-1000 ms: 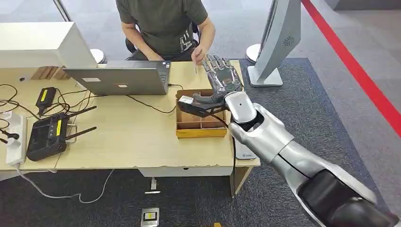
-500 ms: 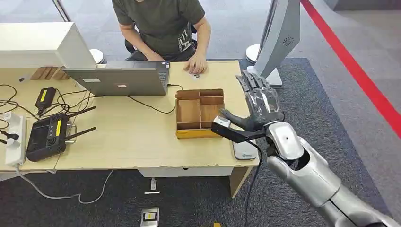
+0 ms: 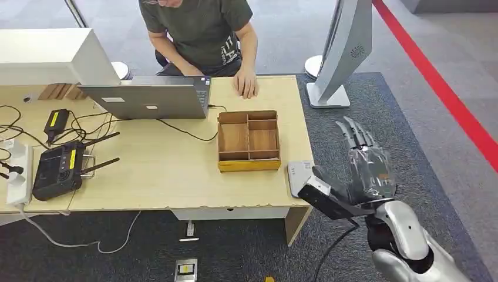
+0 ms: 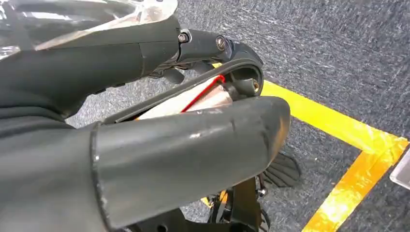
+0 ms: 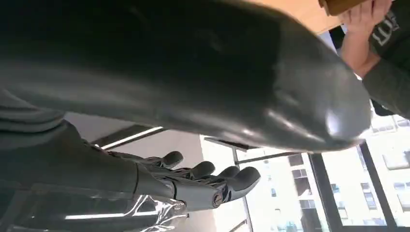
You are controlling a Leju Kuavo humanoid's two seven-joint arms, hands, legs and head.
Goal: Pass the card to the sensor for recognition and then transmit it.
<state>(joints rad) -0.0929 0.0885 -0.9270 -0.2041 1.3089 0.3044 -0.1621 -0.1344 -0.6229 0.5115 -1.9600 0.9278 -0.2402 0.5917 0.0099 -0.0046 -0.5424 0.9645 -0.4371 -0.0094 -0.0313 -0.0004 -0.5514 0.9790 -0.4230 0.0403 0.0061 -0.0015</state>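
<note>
My right hand [image 3: 365, 169] hangs in the air off the table's right front corner, over the carpet, fingers straight and spread, holding nothing. In the right wrist view its fingers [image 5: 208, 181] are stretched out apart from the thick thumb [image 5: 203, 72]. The pale grey sensor pad [image 3: 298, 174] lies at the table's front right corner, just left of that hand. A person's hand [image 3: 245, 84] rests flat on the far table edge; the card is hidden from me. My left hand [image 4: 145, 121] hangs over dark carpet, thumb and fingers apart with nothing plainly in them.
A wooden compartment tray [image 3: 248, 141] sits on the table [image 3: 164, 170], with a laptop [image 3: 147, 97], a black controller [image 3: 57, 169] and cables to the left. A grey stand [image 3: 343, 53] rises at the back right. Yellow floor tape [image 4: 348, 140] runs below my left hand.
My right hand has drawn back from above the tray, near the person's hand, to beyond the table's right front corner. The person's hand has come down flat on the table.
</note>
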